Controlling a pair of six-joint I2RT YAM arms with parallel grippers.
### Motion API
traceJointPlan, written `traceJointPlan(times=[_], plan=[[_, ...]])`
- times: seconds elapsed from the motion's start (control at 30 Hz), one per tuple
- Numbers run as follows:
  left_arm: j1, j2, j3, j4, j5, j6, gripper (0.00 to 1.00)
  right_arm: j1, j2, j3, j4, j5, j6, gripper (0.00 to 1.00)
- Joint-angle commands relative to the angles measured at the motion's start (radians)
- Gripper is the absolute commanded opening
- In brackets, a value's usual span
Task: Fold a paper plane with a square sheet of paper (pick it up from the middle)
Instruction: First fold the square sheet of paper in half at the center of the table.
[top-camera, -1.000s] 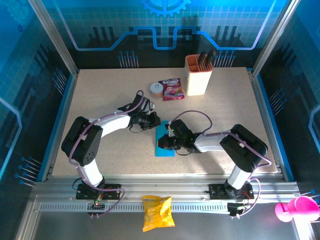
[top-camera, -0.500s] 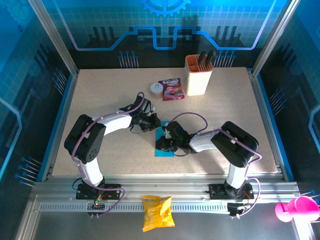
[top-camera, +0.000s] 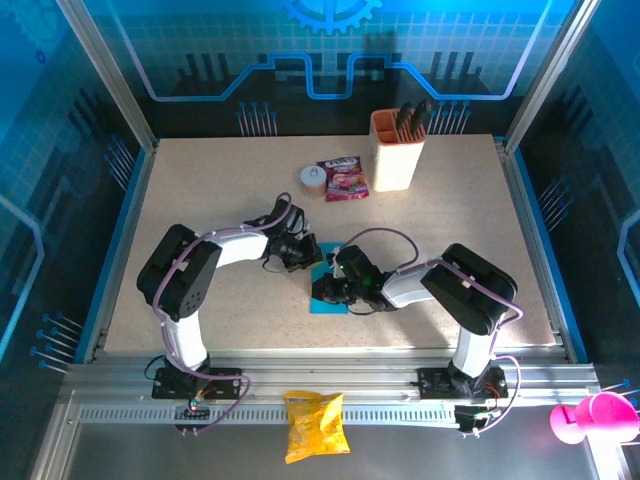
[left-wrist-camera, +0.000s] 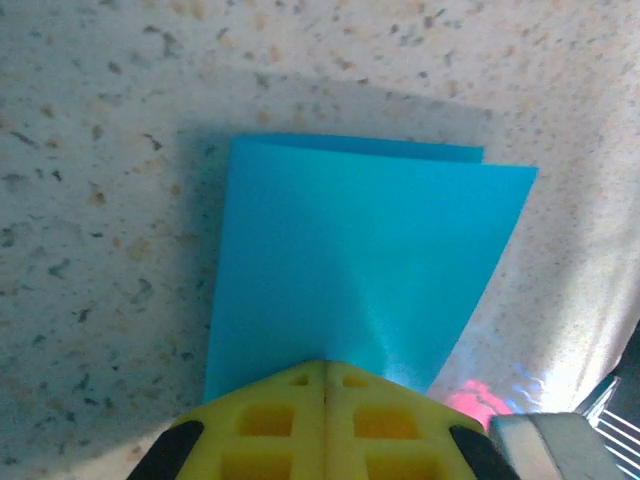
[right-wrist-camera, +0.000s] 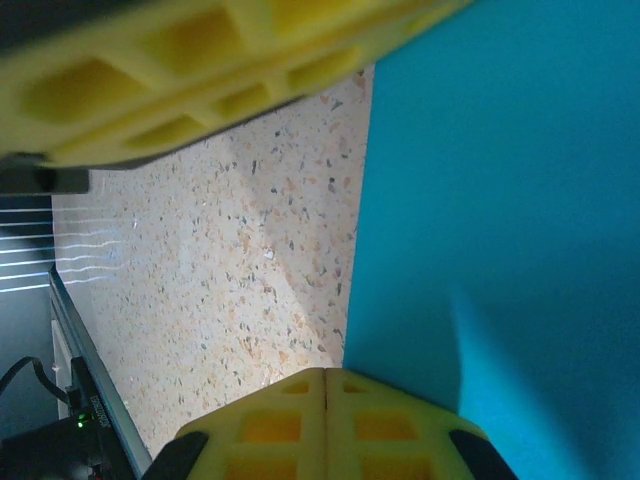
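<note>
With left tool (left-wrist-camera: 325, 378) shut over paper (left-wrist-camera: 360, 260) at twelve o'clock, right tool (right-wrist-camera: 325, 388) pressed together at its edge, fold slowly and flat.

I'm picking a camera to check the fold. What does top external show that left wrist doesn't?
Top external: snack packet, orange holder, yellow crisp bag, the right end effector over the paper. Left wrist: the paper's doubled far edge, left end effector shut over the paper. Both: the cyan paper on the speckled table.
</note>
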Motion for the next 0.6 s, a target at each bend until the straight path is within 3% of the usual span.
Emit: traceJointPlan(times=[0.0,0.2,0.57], plan=[[-0.006,0.036,0.032,-0.063,-0.034,-0.012,0.03,0.010,0.030,-0.047,-0.110,-0.002,0.008,0.00],[-0.002,0.079,0.090,-0.150,-0.103,-0.019,0.02,0.010,0.027,-0.042,-0.166,-0.007,-0.006,0.00],[0.043,0.117,0.149,-0.160,-0.137,-0.005,0.03,0.015,0.030,-0.003,-0.311,-0.006,-0.055,0.00]])
